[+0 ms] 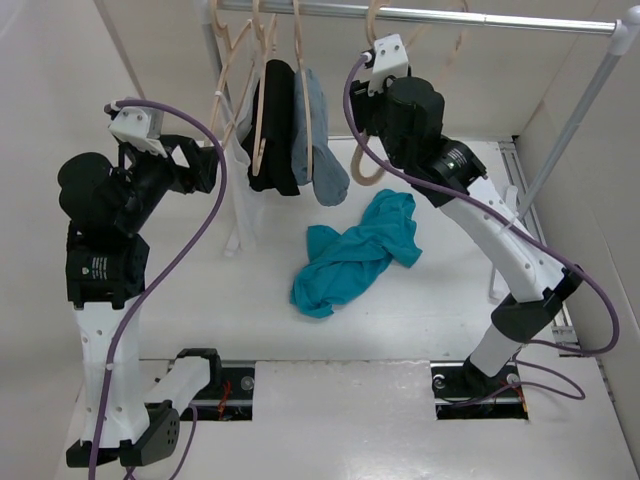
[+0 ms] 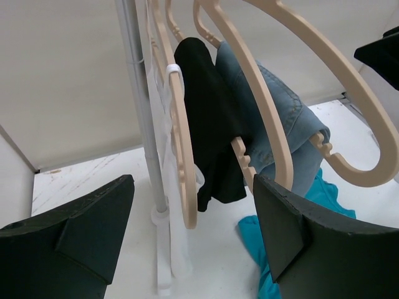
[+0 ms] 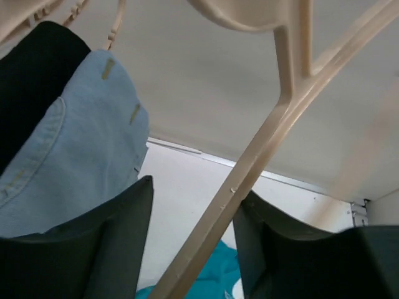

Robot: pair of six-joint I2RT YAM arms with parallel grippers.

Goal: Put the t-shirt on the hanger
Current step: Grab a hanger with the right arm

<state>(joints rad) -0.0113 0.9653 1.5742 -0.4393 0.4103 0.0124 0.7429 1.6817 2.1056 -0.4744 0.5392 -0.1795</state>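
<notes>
1. The t-shirt (image 1: 350, 260) is seen crumpled in a heap on the table (image 1: 420, 320), in front of the rack and between the two arms. It is touched by neither gripper.
2. The hanger (image 3: 249, 159) is hung bare from the rail (image 1: 480, 17), to the right of the loaded hangers. No cloth is carried on it.
3. The right gripper (image 3: 194, 190) is raised to the rail. Its fingers are spread, and a slanting bar of the hanger is seen passing between them.
4. In the right wrist view the bar is found close against the right-hand finger (image 3: 280, 261), while a clear gap is left on the other side. Whether the bar is touched cannot be told.
5. The left gripper (image 2: 193, 184) is held up level with the hanging clothes, its fingers set wide apart and nothing held between them.
6. Just beyond it, a hanger with a white tie (image 2: 181, 156) is hung beside the rack's upright post (image 2: 140, 106).
7. A black garment (image 1: 275, 130) and a grey-blue garment (image 1: 322, 150) are draped over neighbouring hangers, side by side.
</notes>
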